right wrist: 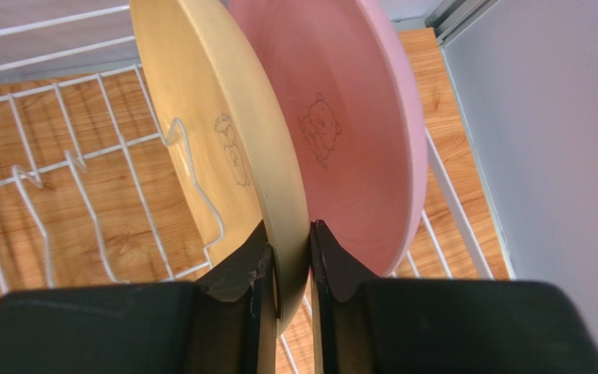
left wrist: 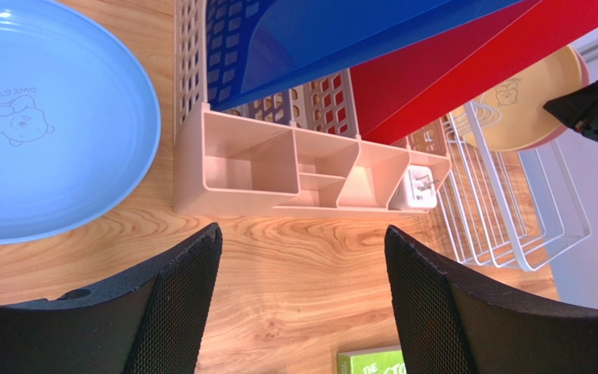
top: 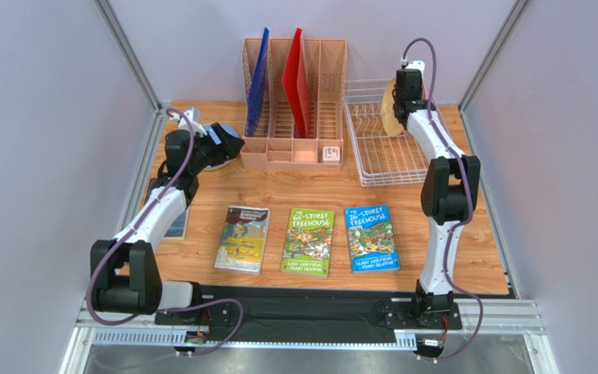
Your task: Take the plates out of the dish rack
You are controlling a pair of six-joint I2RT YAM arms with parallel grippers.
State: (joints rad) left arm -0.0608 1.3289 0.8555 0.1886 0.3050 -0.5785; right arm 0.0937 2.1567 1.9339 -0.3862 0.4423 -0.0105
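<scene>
A cream plate (right wrist: 224, 117) and a pink plate (right wrist: 349, 125) stand on edge, side by side, at the back right of the white wire dish rack (top: 388, 156). My right gripper (right wrist: 289, 234) is shut on the cream plate's rim, one finger on each face, with the far finger between the two plates. A grey-blue plate (left wrist: 37, 117) lies flat on the table at the left. My left gripper (left wrist: 302, 241) hovers open beside it over bare wood, holding nothing. In the top view the right gripper (top: 407, 97) sits over the cream plate (top: 389, 109).
A salmon-pink slotted organiser (top: 294, 148) stands at the back centre with an upright blue board (top: 259, 78) and red board (top: 294, 78). Three books (top: 308, 240) lie in a row at the front. Another flat item (top: 176, 224) lies under the left arm.
</scene>
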